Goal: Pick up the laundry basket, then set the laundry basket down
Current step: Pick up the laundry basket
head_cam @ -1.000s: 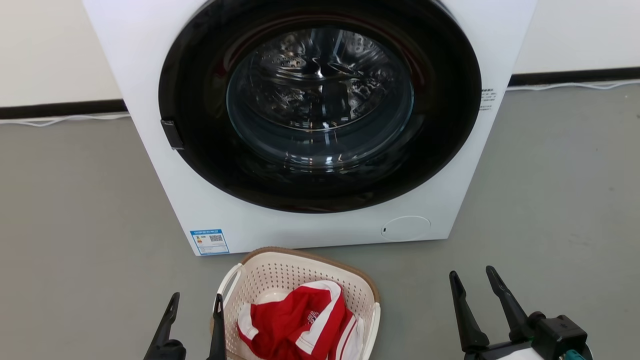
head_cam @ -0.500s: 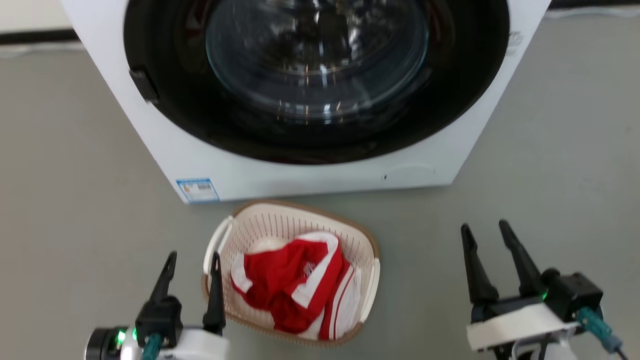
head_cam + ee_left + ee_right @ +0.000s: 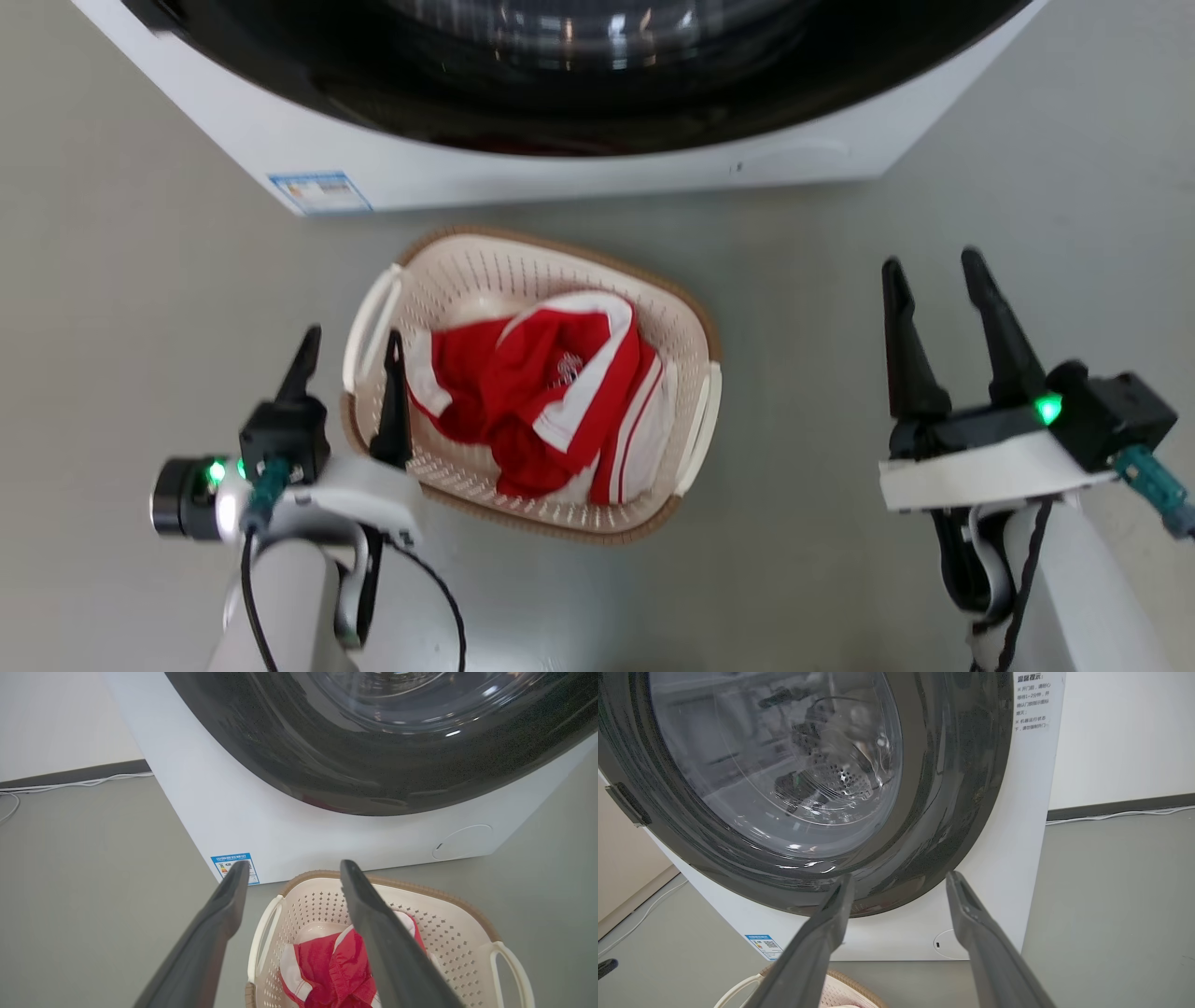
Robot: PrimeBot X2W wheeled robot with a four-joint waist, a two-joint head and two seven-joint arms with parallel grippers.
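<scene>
On inspection, my left gripper and right gripper each carry two long tapered black fingers on black housings with lit green lamps, teal plugs, looping black cables and white forearms.

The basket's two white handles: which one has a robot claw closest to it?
The handle on the robot's left side: the open left gripper is right beside it, while the other handle sits well apart from the right gripper.
</scene>
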